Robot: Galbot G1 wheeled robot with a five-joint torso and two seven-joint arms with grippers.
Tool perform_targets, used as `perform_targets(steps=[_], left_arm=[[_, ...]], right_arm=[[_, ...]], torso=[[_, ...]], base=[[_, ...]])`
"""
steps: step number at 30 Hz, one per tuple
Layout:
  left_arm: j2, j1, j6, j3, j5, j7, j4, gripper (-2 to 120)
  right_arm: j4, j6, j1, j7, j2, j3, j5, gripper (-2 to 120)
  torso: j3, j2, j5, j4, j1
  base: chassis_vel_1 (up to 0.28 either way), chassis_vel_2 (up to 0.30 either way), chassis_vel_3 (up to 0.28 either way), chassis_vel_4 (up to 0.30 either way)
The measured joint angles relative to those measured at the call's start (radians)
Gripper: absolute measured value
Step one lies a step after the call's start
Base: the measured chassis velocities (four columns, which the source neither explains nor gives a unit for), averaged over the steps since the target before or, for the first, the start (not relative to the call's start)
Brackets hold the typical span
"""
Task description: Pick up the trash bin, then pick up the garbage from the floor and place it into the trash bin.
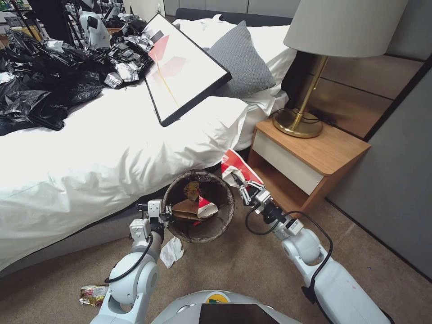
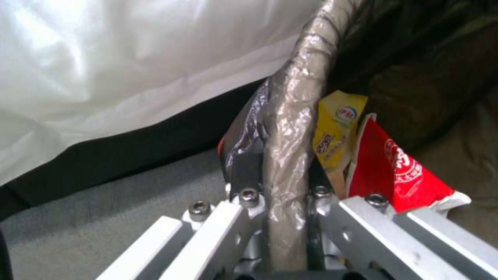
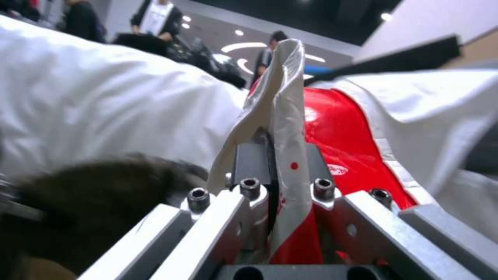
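The trash bin [image 1: 222, 220], a round bucket with a dark bag over its rim, hangs just above the carpet beside the bed. My left gripper [image 1: 167, 210] is shut on the bin's rim [image 2: 290, 128] at its left side. Inside lie a yellow wrapper [image 2: 337, 132], a red-and-white wrapper [image 2: 394, 171] and a brown paper bag [image 1: 186, 208]. My right gripper [image 1: 238, 182] is shut on a red-and-white wrapper [image 1: 236, 165], [image 3: 332, 132], held up just right of the bin's rim. A white tissue wad [image 1: 172, 251] and a foil snack wrapper [image 1: 93, 294] lie on the floor.
The white bed [image 1: 99, 153] stands behind the bin, with a heap of black plastic bags [image 1: 40, 85], a framed picture [image 1: 184, 67] and a grey pillow [image 1: 240, 58] on it. A wooden nightstand [image 1: 310, 157] with a brass lamp [image 1: 306, 112] is at the right.
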Motion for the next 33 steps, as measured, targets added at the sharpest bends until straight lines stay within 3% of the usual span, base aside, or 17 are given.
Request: perform_targets(steps=[12,28,33], left_arm=[[-0.006,0.000,0.005,0.009,0.003,0.000,-0.004,0],[-0.012,0.005,0.016,0.021,0.003,0.000,-0.019,0],[-0.013,0.006,0.017,0.023,0.004,0.000,-0.020,0]], right_arm=[[-0.012,-0.003,-0.014,-0.009,0.026,-0.128,-0.082,0],[-0.083,0.006,0.014,-0.007,0.067,-0.160,-0.106,0],[-0.093,0.006,0.018,0.000,0.076,-0.166,-0.118,13]], torso=[[0.000,0.000,0.0002,-0.0002,0.000],[0.000,0.000,0.0002,-0.0001,0.000],[0.000,0.000,0.0002,-0.0001,0.000]], base=[[0.000,0.000,0.000,0.000],[0.000,0.000,0.000,0.000],[0.000,0.000,0.000,0.000]])
